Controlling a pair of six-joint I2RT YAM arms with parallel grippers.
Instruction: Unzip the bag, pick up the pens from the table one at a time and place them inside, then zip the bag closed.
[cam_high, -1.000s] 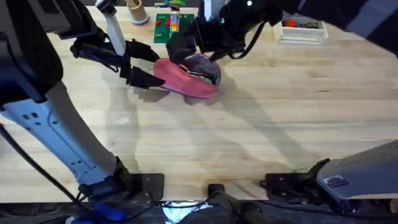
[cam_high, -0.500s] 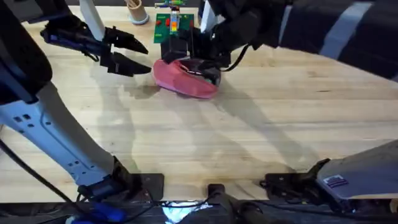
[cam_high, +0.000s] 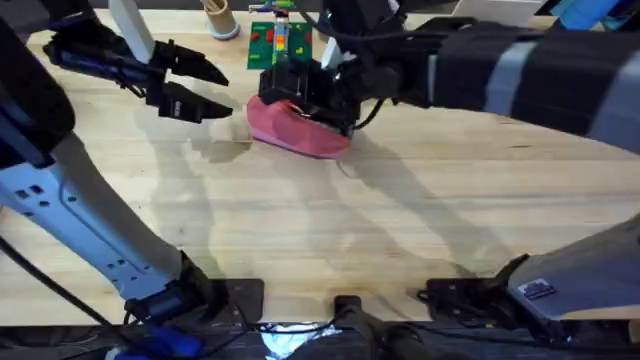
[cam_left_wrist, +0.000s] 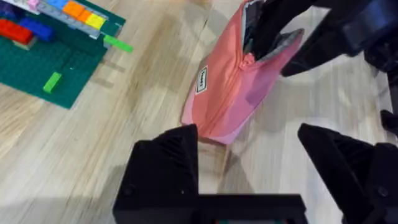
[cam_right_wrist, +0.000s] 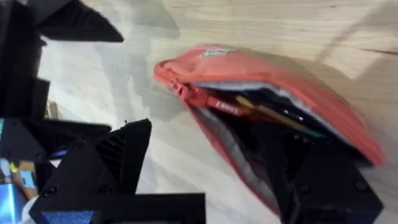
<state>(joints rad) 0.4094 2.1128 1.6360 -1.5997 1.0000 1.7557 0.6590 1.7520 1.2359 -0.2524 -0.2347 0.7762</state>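
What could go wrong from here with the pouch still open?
1. The right gripper has a finger inside the open bag; pulling out could drag or tip the soft pouch.
2. The left gripper hovers open beside the bag, not touching it, so nothing steadies the bag for zipping.
3. The pens lie near the opening and might snag the zipper.

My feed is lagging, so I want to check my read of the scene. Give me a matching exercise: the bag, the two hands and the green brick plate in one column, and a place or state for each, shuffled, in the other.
Things:
1. bag
2. left hand
3. right hand
4. green brick plate

Places or states:
A. open, clear of the bag, off to one side of it
B. flat near the table's far edge, beyond the bag
C. pink, zipper open, lying on the table
D. at the bag's mouth, fingers apart

Pairs: 1-C, 2-A, 3-D, 4-B
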